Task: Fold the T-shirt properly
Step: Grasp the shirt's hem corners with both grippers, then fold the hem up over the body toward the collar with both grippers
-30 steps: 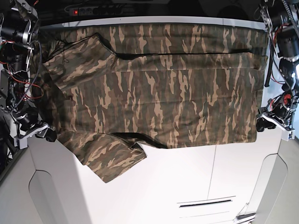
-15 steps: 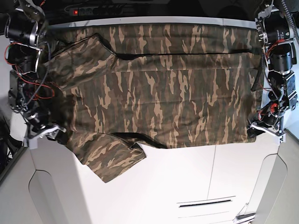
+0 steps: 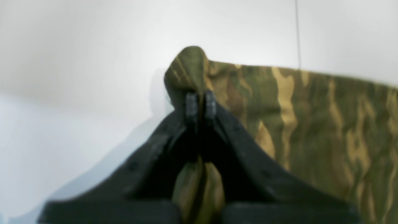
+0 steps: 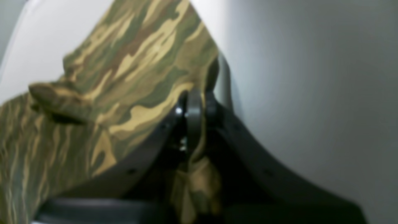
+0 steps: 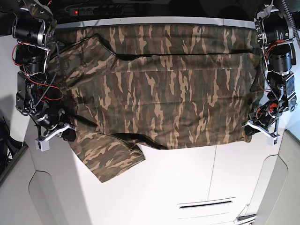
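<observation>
The camouflage T-shirt (image 5: pixel 159 93) lies spread flat across the white table (image 5: pixel 187 183), with one sleeve (image 5: pixel 110 159) hanging toward the front edge. My left gripper (image 5: pixel 251 130) is shut on the shirt's near right corner. The left wrist view shows the cloth (image 3: pixel 311 124) pinched between the closed fingertips, with my left gripper (image 3: pixel 200 102) low over the table. My right gripper (image 5: pixel 68 133) is shut on the shirt's near left edge beside the sleeve. The right wrist view shows my right gripper (image 4: pixel 196 107) closed on a fold of the cloth (image 4: pixel 140 62).
Both arm columns with exposed wiring stand at the table's left (image 5: pixel 30 56) and right (image 5: pixel 279 51) ends. A black power strip (image 5: pixel 93 10) runs behind the far edge. A narrow slot (image 5: pixel 206 204) is in the table's front panel.
Both grippers have moved inward toward the table's middle, taking hold of the shirt's near corners. The shirt's near right corner and left edge have shifted slightly inward with them.
</observation>
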{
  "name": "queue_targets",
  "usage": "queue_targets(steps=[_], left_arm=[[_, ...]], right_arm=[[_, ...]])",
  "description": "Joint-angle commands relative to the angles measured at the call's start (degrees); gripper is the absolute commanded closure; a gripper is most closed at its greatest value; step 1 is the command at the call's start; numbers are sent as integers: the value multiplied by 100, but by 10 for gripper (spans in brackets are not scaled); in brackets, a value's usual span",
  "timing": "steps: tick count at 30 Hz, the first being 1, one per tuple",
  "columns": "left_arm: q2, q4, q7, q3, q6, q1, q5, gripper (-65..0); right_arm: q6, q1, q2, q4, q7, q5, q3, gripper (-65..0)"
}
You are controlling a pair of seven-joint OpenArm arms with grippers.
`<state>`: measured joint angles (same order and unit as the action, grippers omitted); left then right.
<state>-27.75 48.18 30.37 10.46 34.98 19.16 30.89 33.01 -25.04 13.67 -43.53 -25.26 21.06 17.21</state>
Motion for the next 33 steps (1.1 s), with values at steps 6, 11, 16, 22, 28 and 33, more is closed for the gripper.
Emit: queue_targets(steps=[6,11,16,22,28,33], left_arm=[[-308,691,654,7,483,96,404,0],[-483,1421,1523,7,502,37,1126,0],[-817,2166,2218,11,502,-422,1582,0],[-1106,2892,2221,52,502,-1049,1698,0],[-1134,3425,2433,175,502,-1670,1692,0],[-1130,4065,2433,442,502,-2306,1690,0]], right_arm=[[22,-94,138,-953,-1027,426,2,0],[24,61,334,-1676,-1705,1047,2,0],[24,619,638,-2529,-2275,1661,7,0],[26,1261,1108,-3279,-2428,2175,9,0],[24,1808,1495,-3744,-2535,2312,72,0],[24,2179,1537,-3858,-2581,2337,236,0]])
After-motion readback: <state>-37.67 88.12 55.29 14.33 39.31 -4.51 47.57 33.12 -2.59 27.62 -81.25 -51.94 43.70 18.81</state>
